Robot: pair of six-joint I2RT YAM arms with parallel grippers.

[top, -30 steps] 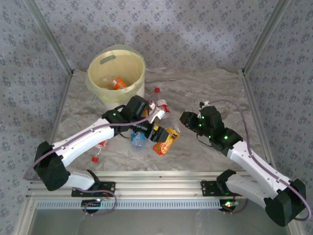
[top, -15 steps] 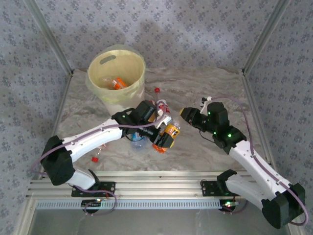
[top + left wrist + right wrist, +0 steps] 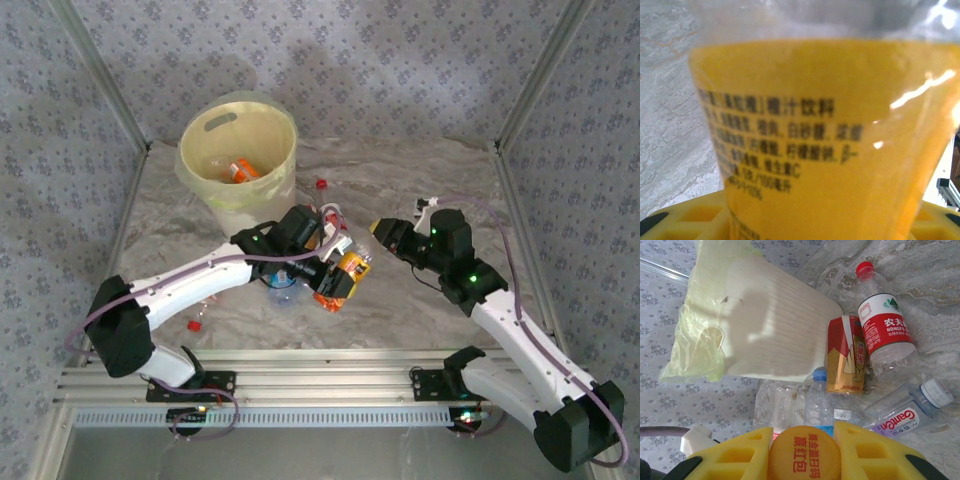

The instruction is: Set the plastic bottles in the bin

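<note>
Cream ribbed bin point(image 3: 262, 188) with its crinkly liner point(image 3: 190, 172) sits at the tabletop's point(image 3: 420, 310) far-left corner. Since a second ago my left claw point(image 3: 335, 282) slid right and clamped the clear orange-label bottle point(image 3: 815, 140). The right claw point(image 3: 377, 231) rose a little, clenched on a round orange cap point(image 3: 802, 457).

The bin point(image 3: 262, 190), round, cream-yellow and lined in pale yellow-green, is stood upright at the far left of the bench point(image 3: 420, 300); an orange-labelled bottle point(image 3: 241, 170) is seen lying inside it; close by its wall a red-capped clear bottle point(image 3: 885, 330), a red-and-gold drinks can point(image 3: 846, 355), a blue-capped bottle point(image 3: 818, 405) and a pale-capped Ganten bottle point(image 3: 905, 412) are clustered together; a yellow-labelled bottle point(image 3: 347, 272), printed with black characters, is gripped in the left claw point(image 3: 335, 285); an orange cap point(image 3: 802, 457) with red characters is clamped in the right claw point(image 3: 380, 232); whatever is attached below it cannot be told.
</note>
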